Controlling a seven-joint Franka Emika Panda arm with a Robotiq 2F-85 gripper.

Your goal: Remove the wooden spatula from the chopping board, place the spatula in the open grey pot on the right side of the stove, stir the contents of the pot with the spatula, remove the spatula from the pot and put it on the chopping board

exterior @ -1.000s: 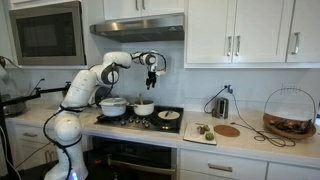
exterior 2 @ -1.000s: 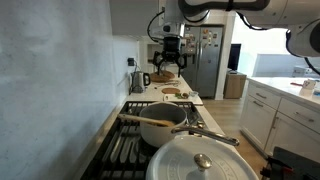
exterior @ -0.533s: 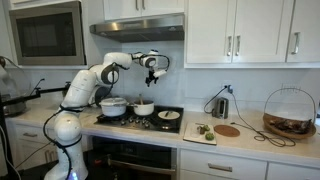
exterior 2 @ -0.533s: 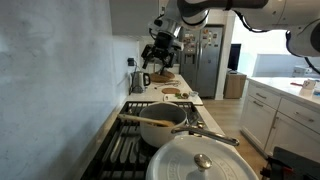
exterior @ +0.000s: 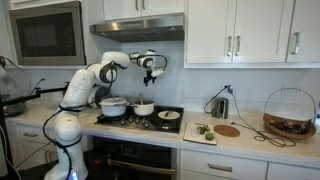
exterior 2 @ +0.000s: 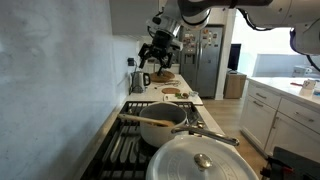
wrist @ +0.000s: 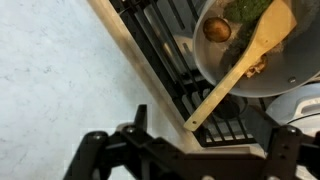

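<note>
The wooden spatula (wrist: pixel 240 65) leans in the small grey pot (wrist: pixel 290 60), blade among the food and handle sticking out over the stove grate. In both exterior views the pot (exterior: pixel 144 108) (exterior 2: pixel 163 125) sits on the stove, and the spatula handle (exterior 2: pixel 135 118) points out sideways. My gripper (exterior: pixel 150 72) (exterior 2: pixel 157 60) hangs high above the stove under the hood, well clear of the pot. In the wrist view its dark fingers (wrist: pixel 210 135) are spread apart with nothing between them. The chopping board (exterior: pixel 200 131) lies on the counter beside the stove.
A larger white pot (exterior: pixel 113 106) stands beside the grey pot, its lid close to the camera (exterior 2: pixel 205 160). A flat white plate or lid sits on the stove. A kettle (exterior: pixel 221 106), a round wooden mat (exterior: pixel 228 130) and a wire basket (exterior: pixel 289 112) stand on the counter.
The gripper has tilted and shifted slightly sideways while staying high above the stove. The spatula and the pot have not moved.
</note>
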